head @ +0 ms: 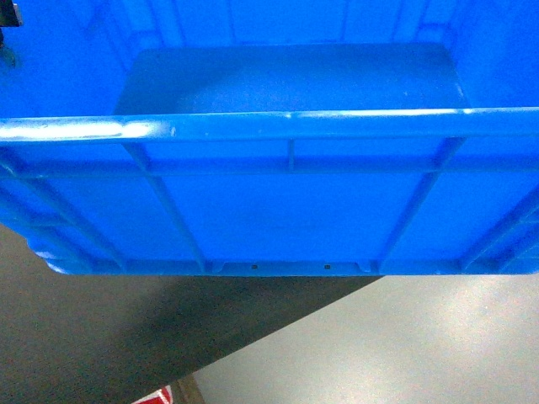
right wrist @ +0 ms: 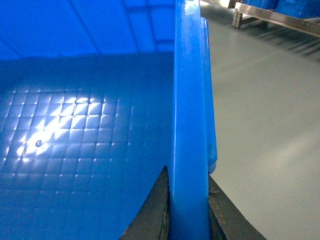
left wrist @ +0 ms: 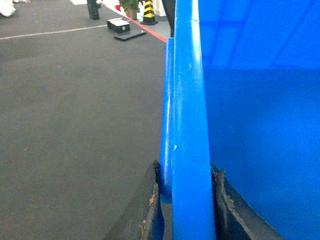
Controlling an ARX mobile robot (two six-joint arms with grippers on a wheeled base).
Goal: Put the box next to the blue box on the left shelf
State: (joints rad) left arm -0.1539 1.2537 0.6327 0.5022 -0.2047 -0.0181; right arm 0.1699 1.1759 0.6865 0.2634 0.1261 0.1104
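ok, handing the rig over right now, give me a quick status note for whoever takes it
Left gripper: shut on the blue crate, clamping its rim.
Right gripper: shut on the opposite rim.
Crate: empty, carried off the floor in front of the robot.
Done: pickup.
Left: carry it to the shelf and set it beside the other blue box. A rack holding blue boxes shows far off in the right wrist view.

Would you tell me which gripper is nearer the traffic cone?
Left. The left gripper clamps the box rim with the traffic cone ahead; the right gripper clamps the opposite rim.
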